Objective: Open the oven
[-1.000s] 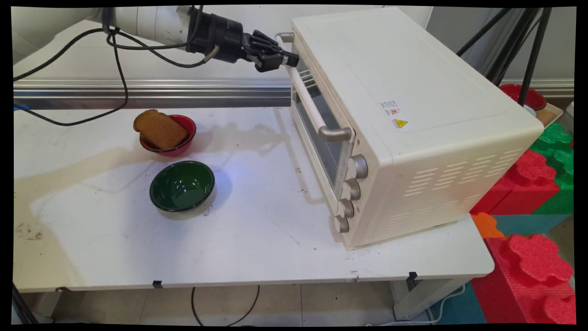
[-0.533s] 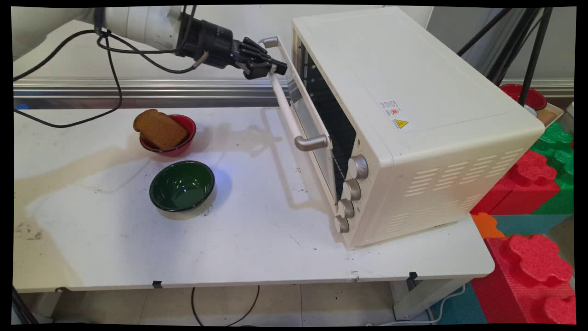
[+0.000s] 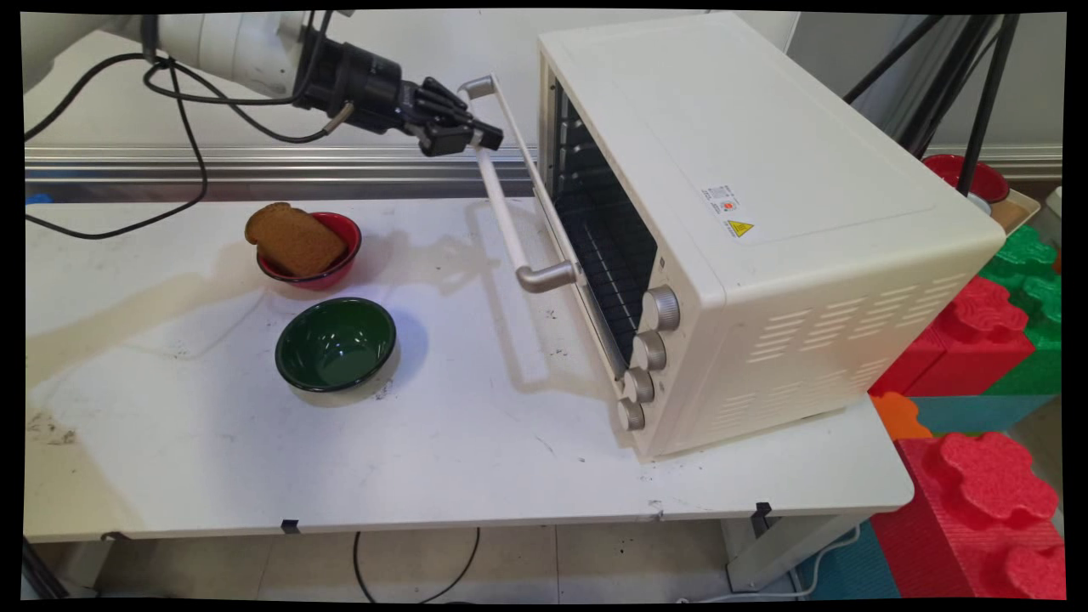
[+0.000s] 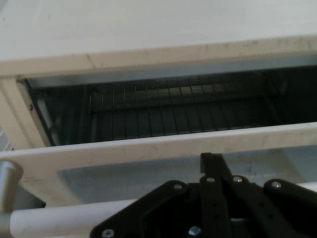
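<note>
Main view shows the white table (image 3: 476, 459) carrying a large cream toaster oven (image 3: 765, 221) on its right half, the front turned toward the picture's left. Four round knobs (image 3: 648, 353) run down the front's near edge. The oven door (image 3: 557, 242) stands tilted partly open, hinged at the bottom, so the dark interior and its wire rack (image 3: 608, 255) show behind it. Hand view looks over the door's top edge into that dark cavity (image 4: 163, 111), with the rack's wires visible inside.

Across the door's upper part runs the door handle (image 3: 501, 200), a pale bar on metal end brackets. The black gripper (image 3: 463, 140) reaches in from the upper left and is clamped on the handle's far end; in the hand view the bar (image 4: 64, 215) passes under the black linkage.

Left of the oven, well apart from it, sits a green bowl (image 3: 336, 342) on the table. Just behind it is a smaller red bowl (image 3: 316, 251), with a slice of brown bread (image 3: 293, 240) lying tilted across it and jutting over its left rim. Black cables (image 3: 183, 136) hang from the arm above the bowls.
</note>
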Controlling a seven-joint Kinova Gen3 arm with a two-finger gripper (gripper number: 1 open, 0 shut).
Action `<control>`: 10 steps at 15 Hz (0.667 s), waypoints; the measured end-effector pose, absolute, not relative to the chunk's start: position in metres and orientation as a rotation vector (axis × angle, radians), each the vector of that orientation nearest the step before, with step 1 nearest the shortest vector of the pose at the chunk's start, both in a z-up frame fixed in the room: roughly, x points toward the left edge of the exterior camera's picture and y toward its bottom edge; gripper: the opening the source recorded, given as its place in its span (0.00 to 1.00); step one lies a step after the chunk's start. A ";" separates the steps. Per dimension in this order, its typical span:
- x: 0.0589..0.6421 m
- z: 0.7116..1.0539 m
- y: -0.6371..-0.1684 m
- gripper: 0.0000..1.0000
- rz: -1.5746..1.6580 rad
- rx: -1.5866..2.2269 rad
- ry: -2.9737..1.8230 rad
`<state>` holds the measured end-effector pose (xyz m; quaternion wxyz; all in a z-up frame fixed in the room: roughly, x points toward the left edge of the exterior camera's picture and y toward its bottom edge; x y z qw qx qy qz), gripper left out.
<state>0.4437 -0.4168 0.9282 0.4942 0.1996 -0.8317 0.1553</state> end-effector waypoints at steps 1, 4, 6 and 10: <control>0.448 0.928 -0.414 0.00 0.375 0.484 -2.027; 0.459 0.925 -0.408 0.00 0.370 0.486 -2.054; 0.464 0.923 -0.405 0.00 0.367 0.488 -2.068; 0.478 0.915 -0.398 0.00 0.360 0.500 -2.108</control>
